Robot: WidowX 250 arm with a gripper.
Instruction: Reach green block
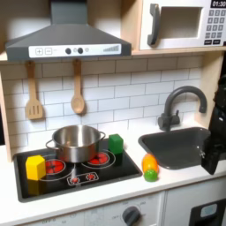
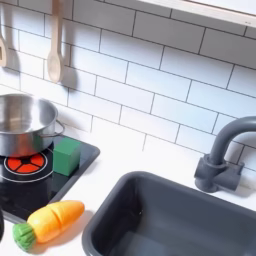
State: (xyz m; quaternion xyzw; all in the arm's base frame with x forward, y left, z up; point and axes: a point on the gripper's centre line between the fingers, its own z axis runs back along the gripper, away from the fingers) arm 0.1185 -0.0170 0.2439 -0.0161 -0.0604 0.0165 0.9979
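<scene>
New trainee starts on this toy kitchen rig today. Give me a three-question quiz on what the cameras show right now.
1. True or false: the green block lies inside the sink.
2. In the first exterior view, which block sits at the stove's left corner? A) yellow block B) green block C) none
3. Fill in: in both exterior views, the steel pot stands on the ____.

Key
1. False: it rests on the stove's corner beside the steel pot, clear of the sink.
2. A
3. stove

The orange-and-green toy lies on the counter between stove and sink.
</scene>
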